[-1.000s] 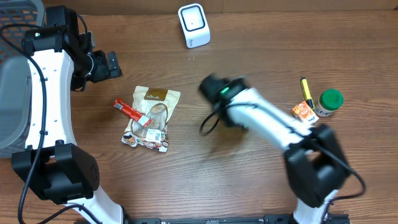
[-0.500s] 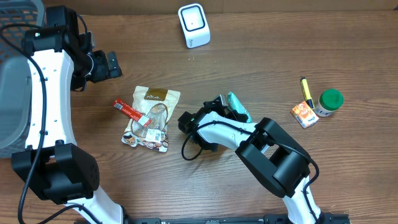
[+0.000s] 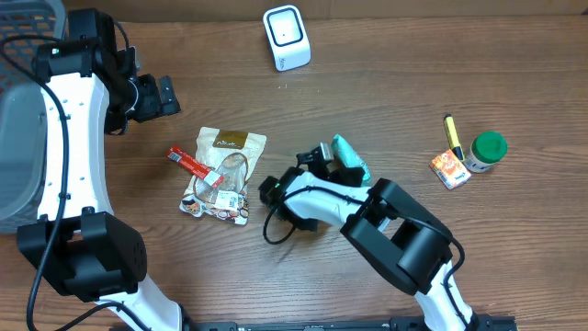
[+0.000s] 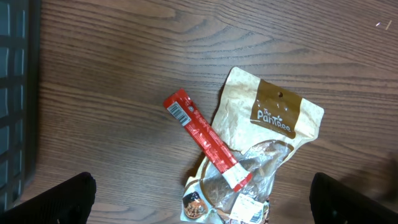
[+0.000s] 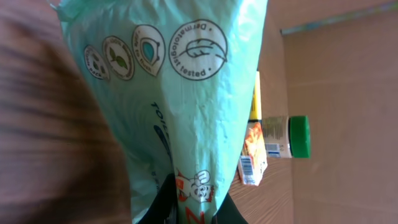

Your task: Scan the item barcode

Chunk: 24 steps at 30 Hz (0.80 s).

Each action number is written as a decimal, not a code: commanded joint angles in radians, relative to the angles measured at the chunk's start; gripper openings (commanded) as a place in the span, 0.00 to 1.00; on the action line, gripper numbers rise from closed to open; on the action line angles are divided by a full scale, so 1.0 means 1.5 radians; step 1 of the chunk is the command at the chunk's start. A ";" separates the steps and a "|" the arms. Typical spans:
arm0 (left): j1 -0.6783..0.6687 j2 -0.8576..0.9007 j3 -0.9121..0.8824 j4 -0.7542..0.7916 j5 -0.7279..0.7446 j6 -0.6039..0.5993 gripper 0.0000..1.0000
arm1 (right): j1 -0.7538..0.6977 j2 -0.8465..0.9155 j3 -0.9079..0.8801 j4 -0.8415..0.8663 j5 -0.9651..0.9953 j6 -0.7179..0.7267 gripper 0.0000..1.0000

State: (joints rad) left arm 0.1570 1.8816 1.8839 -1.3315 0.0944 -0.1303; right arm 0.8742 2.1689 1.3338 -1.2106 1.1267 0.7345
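A mint-green soft packet [image 5: 180, 93] with printed round symbols fills the right wrist view, and my right gripper [image 5: 194, 208] is shut on its lower end. From overhead the packet [image 3: 349, 158] sticks out of the right gripper [image 3: 329, 165] near the table's middle. The white barcode scanner [image 3: 287, 37] stands at the far edge. No barcode shows on the packet in any view. My left gripper [image 3: 165, 95] hangs open with nothing in it, up and left of a brown snack pouch [image 4: 267, 143] with a red stick pack [image 4: 208, 140] lying across it.
An orange carton [image 3: 449, 169], a green-capped bottle [image 3: 487, 151] and a yellow pen [image 3: 451, 134] sit at the right. A dark basket [image 3: 23, 28] and a grey bin [image 3: 16, 152] stand at the left edge. A black cable [image 3: 280, 225] loops beneath the right wrist.
The right arm has swung in from a blurred sweep and folded over the table's middle, carrying the green packet slightly left. The left arm has stayed where it was.
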 commanded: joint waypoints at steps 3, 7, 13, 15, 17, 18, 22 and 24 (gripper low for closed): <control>-0.005 -0.003 -0.001 0.001 0.005 0.008 1.00 | -0.030 0.002 -0.004 -0.004 -0.021 0.024 0.04; -0.005 -0.003 -0.001 0.001 0.005 0.008 1.00 | -0.019 0.002 -0.004 0.003 -0.055 0.024 0.04; -0.005 -0.003 -0.001 0.001 0.005 0.008 1.00 | 0.005 0.002 -0.004 0.007 -0.086 0.024 0.04; -0.005 -0.003 -0.001 0.001 0.005 0.008 1.00 | 0.014 0.002 -0.004 0.009 -0.096 0.024 0.04; -0.005 -0.003 -0.001 0.001 0.005 0.008 1.00 | 0.024 0.002 -0.004 0.008 -0.099 0.024 0.04; -0.005 -0.003 -0.001 0.001 0.005 0.008 1.00 | 0.028 0.002 -0.004 0.008 -0.099 0.024 0.04; -0.005 -0.003 -0.001 0.001 0.005 0.008 0.99 | 0.042 0.002 -0.004 0.014 -0.103 0.024 0.04; -0.005 -0.003 -0.001 0.001 0.005 0.008 1.00 | 0.049 0.002 -0.004 0.016 -0.111 0.023 0.05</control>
State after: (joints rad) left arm 0.1570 1.8816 1.8839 -1.3315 0.0944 -0.1303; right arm 0.9306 2.1689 1.3338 -1.2007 1.0203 0.7479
